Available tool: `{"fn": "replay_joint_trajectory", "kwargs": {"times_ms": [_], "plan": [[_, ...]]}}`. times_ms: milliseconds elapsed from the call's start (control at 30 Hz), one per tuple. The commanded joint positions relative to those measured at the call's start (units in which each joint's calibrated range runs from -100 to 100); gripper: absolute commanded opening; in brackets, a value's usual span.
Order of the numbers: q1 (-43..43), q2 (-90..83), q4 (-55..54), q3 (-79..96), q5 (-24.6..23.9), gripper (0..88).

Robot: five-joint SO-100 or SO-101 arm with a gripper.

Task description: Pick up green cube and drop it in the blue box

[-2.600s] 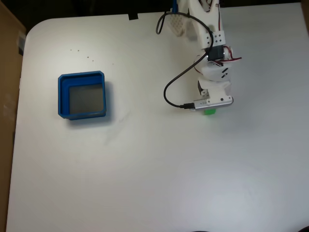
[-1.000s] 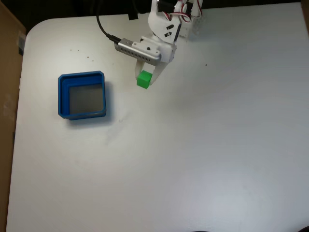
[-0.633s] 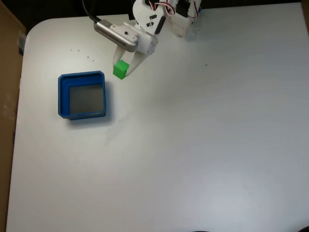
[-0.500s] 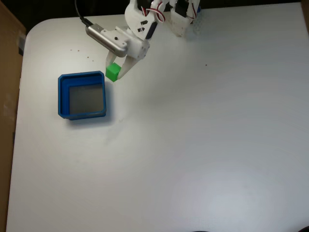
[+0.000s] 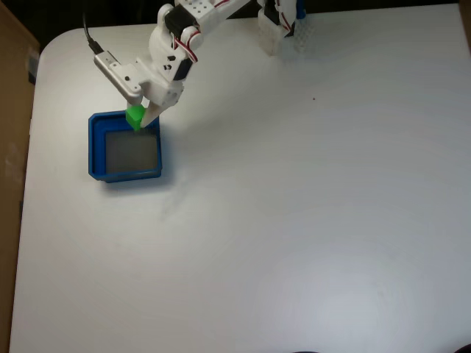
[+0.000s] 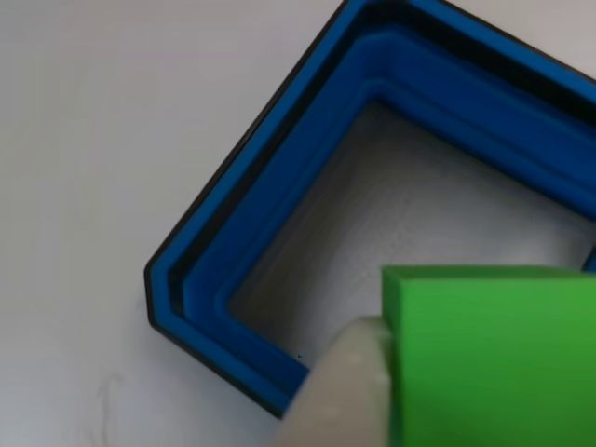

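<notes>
Small bright green plain-faced cube (image 5: 135,118) clamped in the jaws (image 5: 140,120) over the rear edge of the shallow square blue plastic tray (image 5: 97,147).
Fixed view: white arm (image 5: 171,55) reaches from the top of the white surface (image 5: 309,220) toward the tray at left — cube held off the surface, above the tray's upper wall. Other view: green cube (image 6: 494,358) fills the lower right, a pale fingertip (image 6: 345,391) pressed against its left face; below it, the blue tray (image 6: 242,242) with thick stepped walls and grey floor — one corner pointing left.
</notes>
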Motion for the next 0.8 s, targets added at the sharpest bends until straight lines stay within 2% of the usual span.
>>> {"fn": "replay_joint_trajectory", "kwargs": {"times_ms": [0, 767], "plan": [[1.82, 3.13, 0.16, -8.53, 0.05, 2.3], [2.18, 12.99, -0.25, -15.13, 0.0, 2.3]]}}
